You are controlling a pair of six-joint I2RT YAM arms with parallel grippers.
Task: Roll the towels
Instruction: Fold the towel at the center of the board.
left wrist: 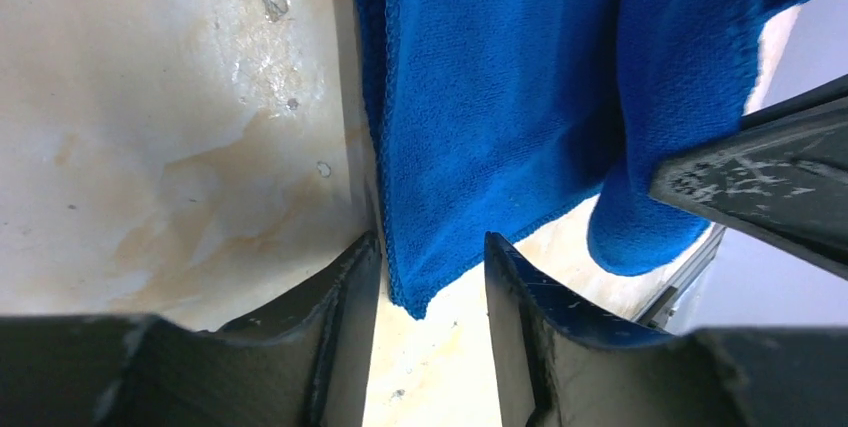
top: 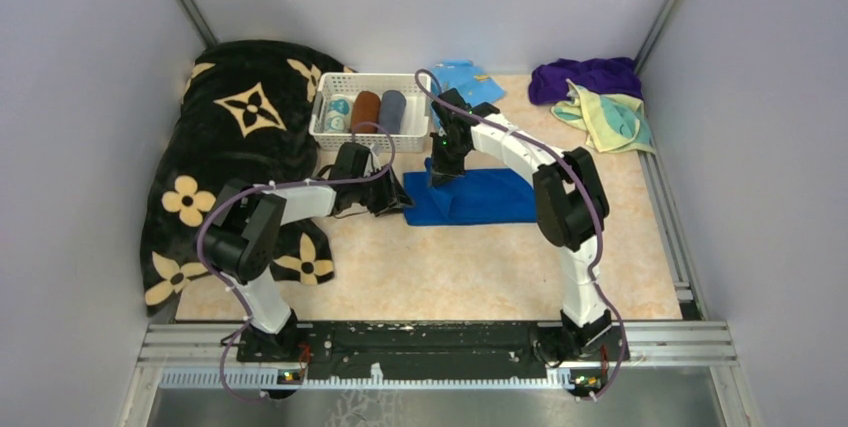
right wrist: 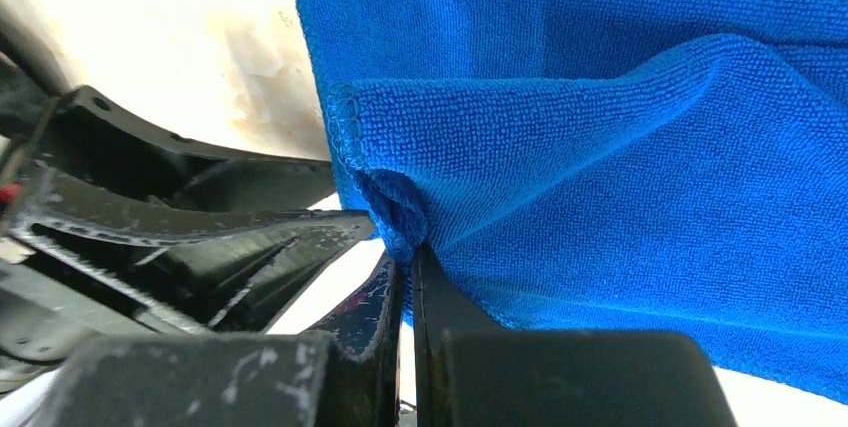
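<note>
From above, the royal blue cloth towel [top: 480, 199] lies in the middle of the surface [top: 450, 272]. The white slotted plastic basket [top: 365, 136] stands just beyond its far-left corner, with open room nearer and rightward. Left wrist: the left tool [left wrist: 430, 282] sits released, straddling a towel corner. Right wrist: the right tool [right wrist: 408, 272] is clenched on a lifted fold. Best to roll tight, hems aligned, clear of the basket.

Soft, even light came from overhead, leaving only faint shadows beneath me on the tabletop [top: 450, 267]. Up close the royal blue towel [right wrist: 600, 147] showed sharp weave; my fingers [left wrist: 345, 347] sat dark and blurred, bare tabletop washed pale.
</note>
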